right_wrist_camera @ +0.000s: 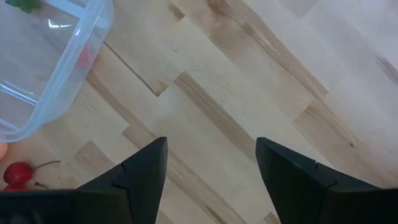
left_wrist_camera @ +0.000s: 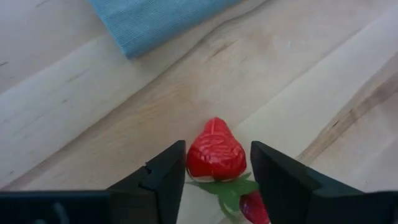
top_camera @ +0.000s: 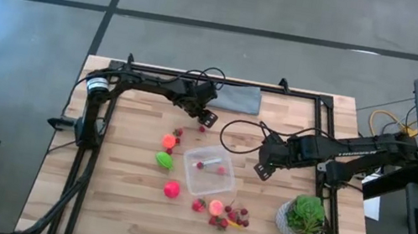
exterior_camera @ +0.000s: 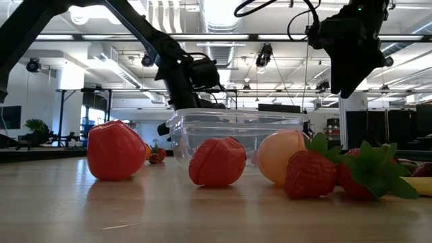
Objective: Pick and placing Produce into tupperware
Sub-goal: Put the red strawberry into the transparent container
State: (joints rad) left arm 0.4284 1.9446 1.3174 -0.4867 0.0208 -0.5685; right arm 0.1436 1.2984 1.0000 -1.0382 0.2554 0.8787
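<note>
One strawberry [left_wrist_camera: 215, 151] sits between the open left tool's [left_wrist_camera: 217, 169] fingers.

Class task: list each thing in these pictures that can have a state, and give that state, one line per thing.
Clear plastic tupperware box: upright, lidless, small red berries inside.
Left gripper: open, fingers either side of a red toy strawberry lying on the table.
Right gripper: open, empty, above bare wood beside the box.
Grey-blue cloth: folded flat.
Green potted plant: upright.
</note>
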